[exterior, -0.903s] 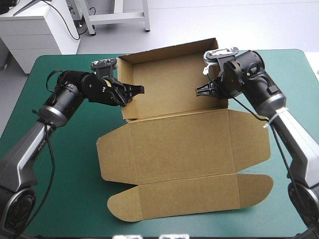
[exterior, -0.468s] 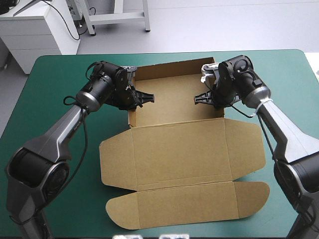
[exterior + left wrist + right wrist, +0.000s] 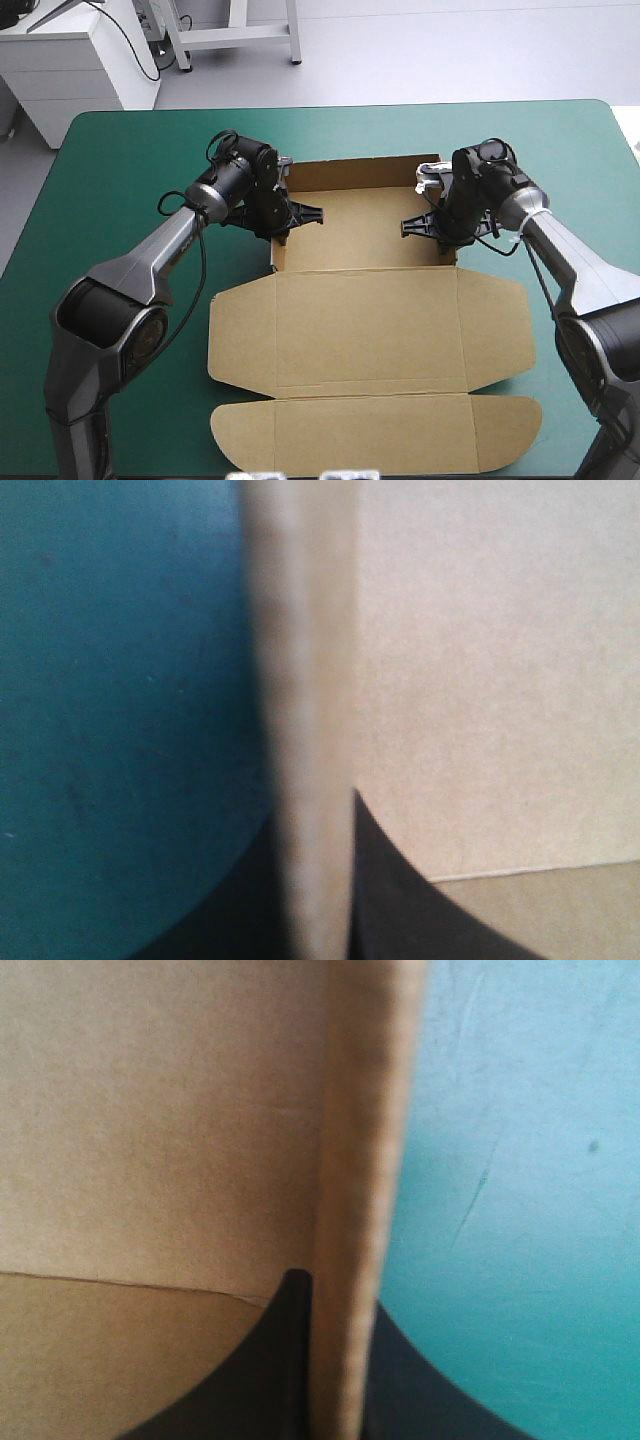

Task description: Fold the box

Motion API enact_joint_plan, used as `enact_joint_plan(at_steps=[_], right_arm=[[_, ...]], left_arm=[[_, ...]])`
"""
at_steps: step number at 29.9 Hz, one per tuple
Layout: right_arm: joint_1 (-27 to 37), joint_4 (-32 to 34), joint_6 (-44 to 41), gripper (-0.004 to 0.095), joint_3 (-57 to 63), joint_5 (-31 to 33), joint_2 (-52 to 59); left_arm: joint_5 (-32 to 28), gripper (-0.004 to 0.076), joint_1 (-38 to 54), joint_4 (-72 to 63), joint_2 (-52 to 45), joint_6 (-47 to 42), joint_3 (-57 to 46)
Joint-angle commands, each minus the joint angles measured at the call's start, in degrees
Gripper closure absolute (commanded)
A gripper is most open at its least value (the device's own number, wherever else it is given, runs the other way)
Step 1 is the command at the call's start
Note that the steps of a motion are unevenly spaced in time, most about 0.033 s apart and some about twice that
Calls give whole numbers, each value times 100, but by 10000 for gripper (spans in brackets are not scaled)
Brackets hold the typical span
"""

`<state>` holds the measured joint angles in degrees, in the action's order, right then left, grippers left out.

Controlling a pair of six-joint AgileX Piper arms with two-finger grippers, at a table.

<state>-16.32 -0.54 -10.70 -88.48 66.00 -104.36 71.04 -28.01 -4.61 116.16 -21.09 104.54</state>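
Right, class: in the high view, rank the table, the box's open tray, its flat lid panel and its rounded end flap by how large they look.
1. table
2. lid panel
3. tray and end flap: these look about alike, and the tray is farther off, so they are left unranked.

brown box (image 3: 370, 320), plain teal-green cover (image 3: 130, 150)

The table (image 3: 110, 160) fills most of the high view under a teal-green cover (image 3: 120, 680). Its far edge runs across at 12 o'clock, with rounded corners at 10 and 2 o'clock. The broadest bare stretch lies at 9 o'clock, and a band runs along the far edge. Narrower strips show at 3 and 7 o'clock. In the right wrist view the cover carries a small dark speck and a thin pale scratch. In the left wrist view it shows only faint flecks.
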Motion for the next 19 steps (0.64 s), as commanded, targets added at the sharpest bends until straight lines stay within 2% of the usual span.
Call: enact_joint_plan(at_steps=[1,9,12,15,17,19], right_arm=[[12,-216,177,922,-71,-197,290],[12,-474,291,917,-71,-92,108],[12,-512,291,867,-71,-36,-22],[12,-545,291,743,-82,-88,-33],[12,-591,291,617,-93,-74,-33],[12,-580,291,473,-93,-18,-33]], left_arm=[[263,732,-47,-208,-285,88,204],[263,732,-47,-132,-285,145,204],[263,732,-58,-146,-285,145,204],[263,714,-58,-177,-285,209,204],[263,659,-58,-341,-285,415,204],[263,563,-58,-398,-285,474,204]])
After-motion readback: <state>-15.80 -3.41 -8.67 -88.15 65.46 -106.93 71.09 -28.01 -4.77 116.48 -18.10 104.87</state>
